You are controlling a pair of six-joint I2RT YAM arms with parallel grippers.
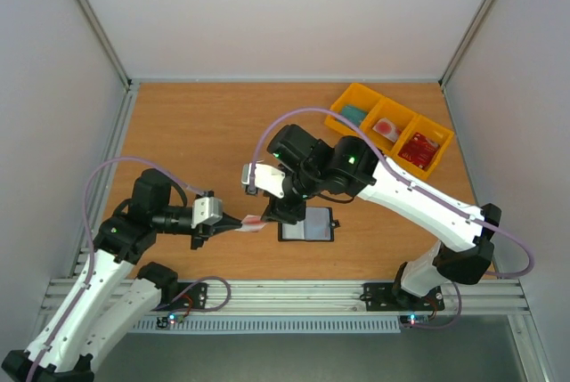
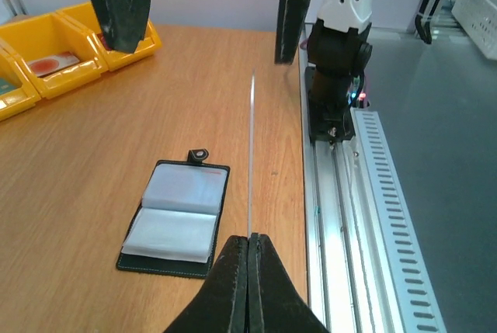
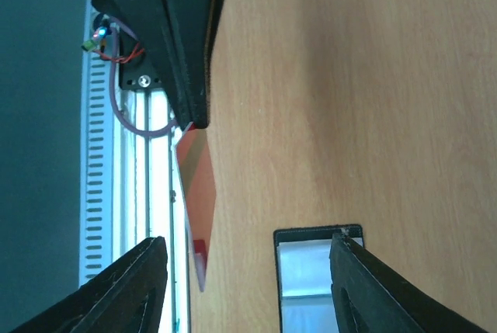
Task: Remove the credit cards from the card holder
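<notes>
The card holder [image 1: 309, 224] lies open on the table, its clear sleeves facing up and its black tab toward the right; it also shows in the left wrist view [image 2: 177, 216] and partly in the right wrist view [image 3: 317, 275]. A red credit card [image 1: 255, 222] with a pale band is pinched in my shut left gripper [image 1: 233, 222], held in the air left of the holder. From the left wrist it appears edge-on as a thin line [image 2: 251, 154] rising from the fingertips [image 2: 248, 241]. My right gripper [image 1: 287, 215] hovers open above the holder's left edge, the card [image 3: 199, 193] showing between its fingers [image 3: 133, 290].
A yellow three-compartment tray [image 1: 378, 106] with small items stands at the back right, also visible from the left wrist [image 2: 85, 50]. The aluminium rail [image 1: 294, 297] runs along the near table edge, close beside the held card. White walls enclose the table.
</notes>
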